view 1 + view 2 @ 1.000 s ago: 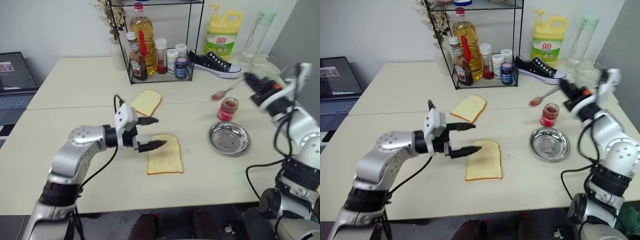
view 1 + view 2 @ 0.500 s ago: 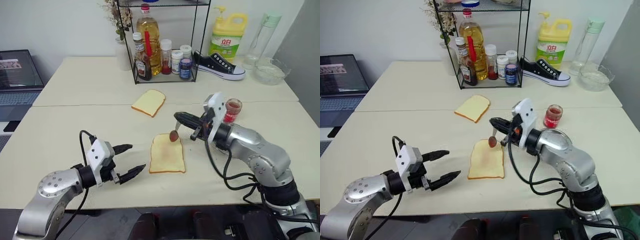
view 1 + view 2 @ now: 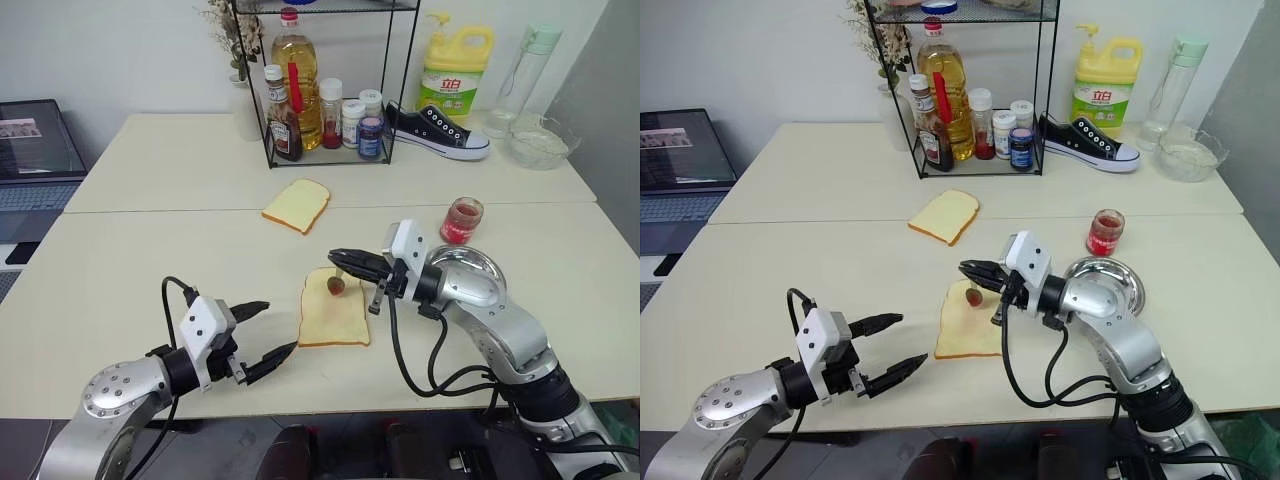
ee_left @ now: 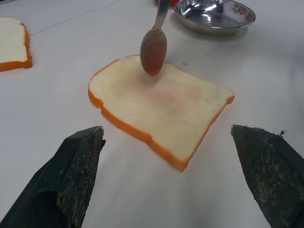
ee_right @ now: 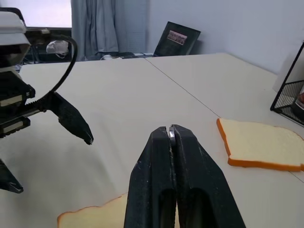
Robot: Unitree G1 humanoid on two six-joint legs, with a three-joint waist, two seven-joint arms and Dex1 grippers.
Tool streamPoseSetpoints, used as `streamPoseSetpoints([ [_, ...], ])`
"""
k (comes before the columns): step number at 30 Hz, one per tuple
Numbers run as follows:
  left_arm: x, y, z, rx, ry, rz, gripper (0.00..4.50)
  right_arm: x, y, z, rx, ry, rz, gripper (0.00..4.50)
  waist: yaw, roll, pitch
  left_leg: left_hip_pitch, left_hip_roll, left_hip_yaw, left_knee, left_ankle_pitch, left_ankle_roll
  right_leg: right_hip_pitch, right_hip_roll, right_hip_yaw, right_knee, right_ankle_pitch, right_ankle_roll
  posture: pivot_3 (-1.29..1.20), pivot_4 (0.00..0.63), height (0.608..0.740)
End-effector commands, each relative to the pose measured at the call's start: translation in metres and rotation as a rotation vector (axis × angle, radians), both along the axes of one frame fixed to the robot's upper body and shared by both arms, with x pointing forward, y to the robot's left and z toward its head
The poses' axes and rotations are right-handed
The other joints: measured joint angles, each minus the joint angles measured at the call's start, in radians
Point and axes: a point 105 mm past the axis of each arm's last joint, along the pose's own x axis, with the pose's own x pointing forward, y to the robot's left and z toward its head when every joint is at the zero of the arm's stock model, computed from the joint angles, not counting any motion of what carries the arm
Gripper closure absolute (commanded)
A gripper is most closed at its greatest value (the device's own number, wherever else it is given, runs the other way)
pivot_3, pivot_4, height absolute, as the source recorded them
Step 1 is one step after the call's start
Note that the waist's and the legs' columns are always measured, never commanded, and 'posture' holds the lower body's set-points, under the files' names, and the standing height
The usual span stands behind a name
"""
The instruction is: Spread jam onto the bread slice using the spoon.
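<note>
Spoon [image 3: 336, 284] now lower, against bread slice [image 3: 334, 320]

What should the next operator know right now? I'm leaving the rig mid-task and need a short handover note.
Right gripper: shut on the spoon, bowl hanging down, loaded with jam, at the far edge of the bread slice.
Left gripper: open, holding nothing, on the near left side of that slice, apart from it.
Jam jar and steel dish sit to the right; a second bread slice lies farther back.
Done: jam scooped and brought to the bread.
Left: only a faint pink tint on the slice; spread the jam across it.
</note>
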Motion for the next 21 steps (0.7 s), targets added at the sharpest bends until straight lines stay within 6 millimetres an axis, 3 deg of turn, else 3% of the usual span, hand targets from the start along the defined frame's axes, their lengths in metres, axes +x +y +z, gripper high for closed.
streamPoseSetpoints([
  [1, -0.002, -0.002, 0.011, 0.003, -0.058, -0.016, 0.0, -0.014, 0.002, 0.014, 0.047, -0.023, 0.075, 4.48, 0.0, 0.0, 0.0, 0.0, 0.0, 0.0, 0.0, 0.0, 0.0, 0.0, 0.0, 0.0, 0.0, 0.0, 0.0, 0.0, 0.15, 0.74],
  [6, -0.003, -0.002, 0.009, 0.004, -0.056, -0.019, 0.0, -0.017, 0.004, 0.012, 0.039, -0.018, 0.103, 4.48, 0.0, 0.0, 0.0, 0.0, 0.0, 0.0, 0.0, 0.0, 0.0, 0.0, 0.0, 0.0, 0.0, 0.0, 0.0, 0.0, 0.15, 0.74],
  [10, -0.006, -0.006, 0.008, 0.007, -0.056, -0.04, 0.0, -0.02, 0.009, -0.01, -0.058, -0.139, 0.143, 4.48, -0.001, 0.0, 0.0, 0.0, 0.0, 0.0, 0.0, 0.0, 0.0, 0.0, 0.0, 0.0, 0.0, 0.0, 0.0, 0.0, 0.15, 0.74],
  [21, -0.007, -0.005, 0.008, 0.007, -0.052, -0.031, 0.0, -0.035, 0.0, 0.003, -0.061, -0.416, 0.222, 4.48, 0.0, 0.0, 0.0, 0.001, 0.0, 0.0, 0.0, 0.0, 0.0, 0.001, 0.0, 0.0, 0.0, 0.0, 0.0, 0.0, 0.15, 0.74],
])
